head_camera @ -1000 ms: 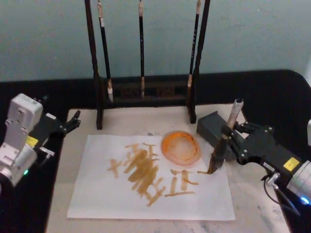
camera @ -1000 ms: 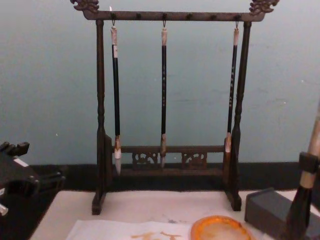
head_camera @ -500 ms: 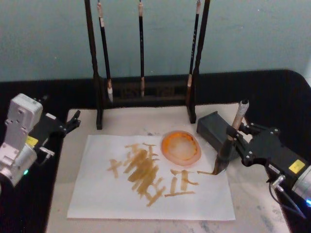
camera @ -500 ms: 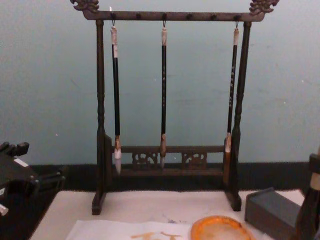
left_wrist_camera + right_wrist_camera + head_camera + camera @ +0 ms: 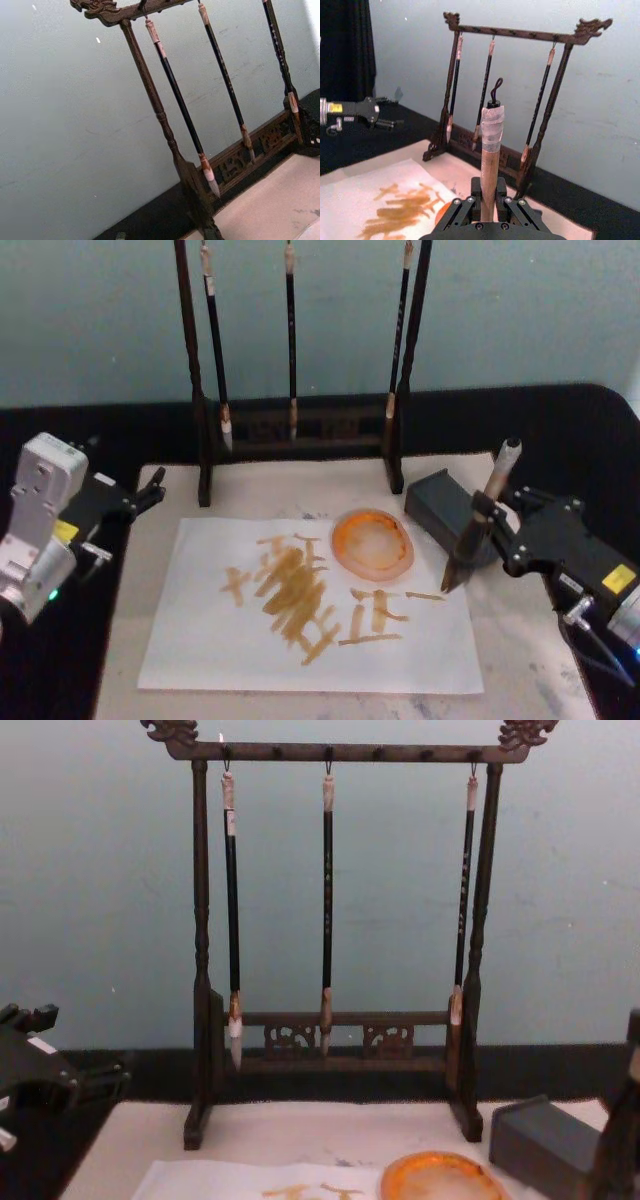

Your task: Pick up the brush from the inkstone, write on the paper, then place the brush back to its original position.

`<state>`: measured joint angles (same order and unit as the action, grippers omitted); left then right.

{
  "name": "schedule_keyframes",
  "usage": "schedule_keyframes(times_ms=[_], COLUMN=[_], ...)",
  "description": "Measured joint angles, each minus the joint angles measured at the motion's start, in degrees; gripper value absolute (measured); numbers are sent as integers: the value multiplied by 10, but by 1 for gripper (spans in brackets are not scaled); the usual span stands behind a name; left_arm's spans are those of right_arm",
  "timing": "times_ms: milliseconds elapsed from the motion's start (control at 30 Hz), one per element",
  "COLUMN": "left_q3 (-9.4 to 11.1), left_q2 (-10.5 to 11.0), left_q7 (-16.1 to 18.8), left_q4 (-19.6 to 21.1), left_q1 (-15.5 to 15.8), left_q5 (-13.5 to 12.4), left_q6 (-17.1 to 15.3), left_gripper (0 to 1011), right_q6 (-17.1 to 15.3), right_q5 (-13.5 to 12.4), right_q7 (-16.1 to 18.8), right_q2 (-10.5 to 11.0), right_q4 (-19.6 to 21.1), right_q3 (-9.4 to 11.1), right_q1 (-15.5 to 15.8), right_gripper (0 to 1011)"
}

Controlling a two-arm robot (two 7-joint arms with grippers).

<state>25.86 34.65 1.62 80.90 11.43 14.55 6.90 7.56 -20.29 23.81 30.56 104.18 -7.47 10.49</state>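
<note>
The right gripper [image 5: 484, 512] is clamped on the brush [image 5: 463, 552], which leans with its tip at the right edge of the paper [image 5: 200, 640], just beside the inkstone [image 5: 437, 498]. If it is carried back carelessly, the bristles could smear the paper, or the handle could knock the inkstone or the orange dish [image 5: 372, 542]. The left gripper [image 5: 148, 490] is parked far left. The yellow stickers on both grippers are unreadable, and the orange strokes spell nothing legible.

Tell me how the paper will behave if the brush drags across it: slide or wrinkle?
Likely light and floppy: the paper lies loose on the felt mat. The orange dish on its far edge probably anchors it there; near corners could wrinkle under the brush held by the right gripper.
</note>
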Motion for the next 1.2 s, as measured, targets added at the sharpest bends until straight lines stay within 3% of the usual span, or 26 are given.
schedule_keyframes(times_ms=[333, 533, 833, 933, 1067, 1167, 1200], left_q3=[0, 0, 0, 0, 0, 0, 0], left_q2=[0, 0, 0, 0, 0, 0, 0], left_q7=[0, 0, 0, 0, 0, 0, 0], left_q4=[0, 0, 0, 0, 0, 0, 0], left_q1=[0, 0, 0, 0, 0, 0, 0], left_q5=[0, 0, 0, 0, 0, 0, 0], left_q6=[0, 0, 0, 0, 0, 0, 0], left_gripper=[1010, 1010, 1010, 1010, 1010, 1010, 1010], right_q6=[13, 16, -7, -29, -47, -73, -73], right_q5=[-17, -45, -122, -167, -201, -247, -247], right_q7=[5, 8, 27, 39, 49, 62, 62], right_q2=[-14, -33, -59, -67, -73, -80, -80], right_q4=[-4, -23, -71, -97, -119, -149, -149], right_q3=[2, 1, -6, -8, -9, -10, -10], right_q1=[-19, -42, -92, -115, -132, -153, -153], right_gripper=[176, 176, 176, 176, 176, 176, 176])
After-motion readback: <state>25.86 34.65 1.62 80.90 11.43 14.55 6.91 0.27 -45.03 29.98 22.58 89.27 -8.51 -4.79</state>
